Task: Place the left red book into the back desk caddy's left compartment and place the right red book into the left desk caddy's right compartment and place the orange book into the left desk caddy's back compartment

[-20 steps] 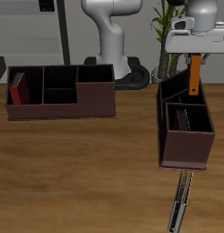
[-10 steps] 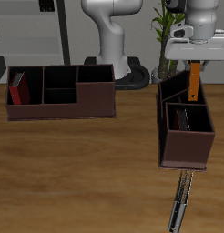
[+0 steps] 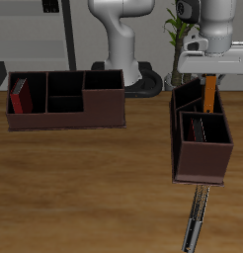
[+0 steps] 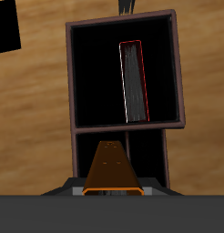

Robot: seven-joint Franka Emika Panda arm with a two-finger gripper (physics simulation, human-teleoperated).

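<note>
Exterior view: orange book (image 3: 209, 92) hangs upright at upper right of frame, top end pinched between the fingers of the gripper (image 3: 209, 76), lower end down inside the lower-walled far end of the left caddy (image 3: 201, 138). Whether it touches the floor of that cell, can't tell. Wrist view shows the same book (image 4: 112, 166) edge-on over the narrow back compartment (image 4: 114, 151). One red book (image 3: 201, 128) leans in the caddy's big high-walled right compartment (image 4: 159, 77); it appears there as a dark slab with a red outline (image 4: 134, 82). Back caddy (image 3: 65, 101) sits at upper left, another red book (image 3: 18, 95) standing in its end cell. Grey-black striped book (image 3: 197, 218) stands upright on the table (image 3: 94, 188) at bottom of frame, just below the left caddy.
</note>
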